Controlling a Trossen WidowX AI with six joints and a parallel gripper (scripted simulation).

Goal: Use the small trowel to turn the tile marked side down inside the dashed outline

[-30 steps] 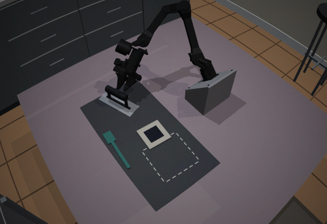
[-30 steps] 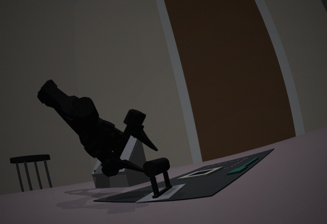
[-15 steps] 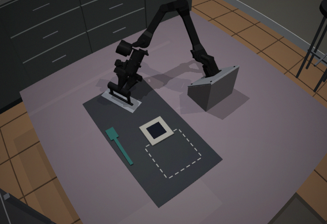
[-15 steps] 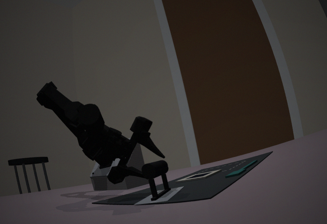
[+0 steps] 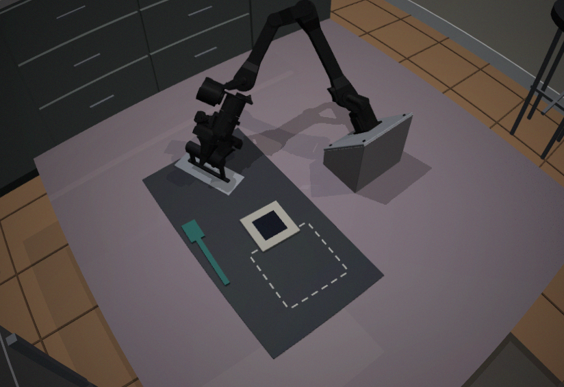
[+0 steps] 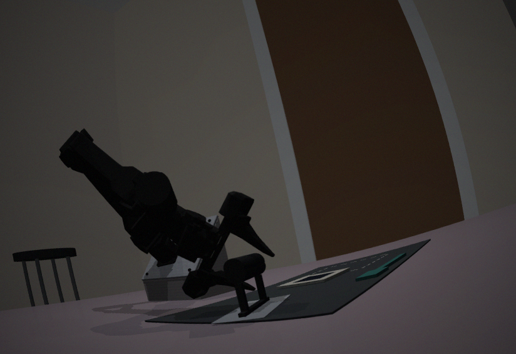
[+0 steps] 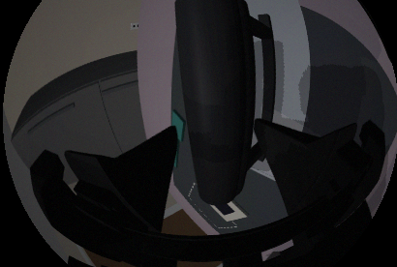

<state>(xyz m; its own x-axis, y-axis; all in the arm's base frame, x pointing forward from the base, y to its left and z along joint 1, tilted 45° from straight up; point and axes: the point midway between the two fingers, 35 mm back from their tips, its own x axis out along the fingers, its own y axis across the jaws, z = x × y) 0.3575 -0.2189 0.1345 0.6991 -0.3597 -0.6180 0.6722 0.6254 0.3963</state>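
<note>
- Dark drawers (image 5: 150, 50) line one side of what looks like a home kitchen.
- A stool (image 5: 558, 14) (image 6: 44, 254) stands on orange floor tiles (image 5: 387, 27).

Bent black arm, 2 fingers (image 5: 215, 155) (image 6: 263, 272) apart

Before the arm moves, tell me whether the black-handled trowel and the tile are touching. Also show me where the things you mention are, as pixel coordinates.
Apart. The top view shows it plainly: a strip of the dark mat (image 5: 213, 216) (image 6: 316, 300) (image 7: 334, 85) lies between the trowel (image 5: 236, 181) (image 6: 272, 305) (image 7: 293, 56) and the tile (image 5: 270, 225) (image 6: 314, 277) (image 7: 235, 212).
</note>
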